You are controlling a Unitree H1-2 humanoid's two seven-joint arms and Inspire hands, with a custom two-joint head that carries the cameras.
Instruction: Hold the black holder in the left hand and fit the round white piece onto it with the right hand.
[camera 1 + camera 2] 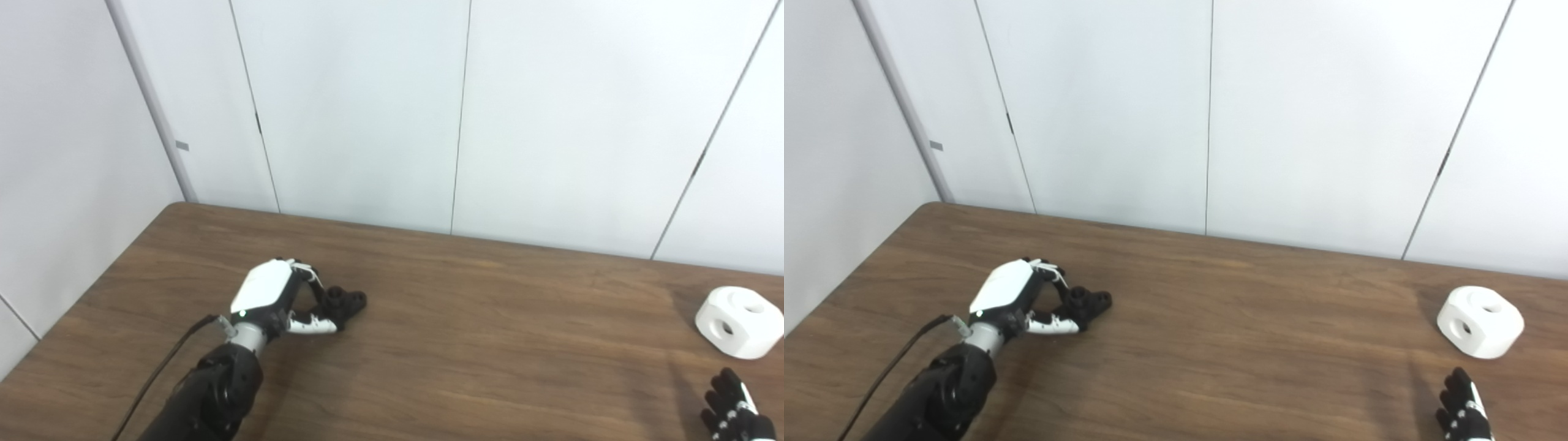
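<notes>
**Left hand on the holder, white piece waiting at the far right**

Left eye view: the left hand (275, 300) lies low on the bench (465, 361), its fingers and thumb curled round the near end of the black holder (346, 304), whose knobbed far end sticks out to the right. The holder looks small, rigid and light, probably hard plastic; its bumps should give the fingers purchase, and the grip belongs on the near end so the far end stays free for fitting. Whether it has left the bench I cannot tell. The round white piece (740, 321) sits well apart, near the right edge of the bench, a chunky rounded block with holes in its faces. It looks stiff, smooth and perhaps a little slippery; a hold across two opposite flanks, clear of the holes, seems soundest. The right hand (735, 410) shows only at the bottom corner, near the piece but not touching.

Right eye view: the same layout, with the right hand (1464, 410) holding nothing, its dark fingers spread upward. Count: one black holder (1090, 304), one round white piece (1481, 321), two hands.
</notes>
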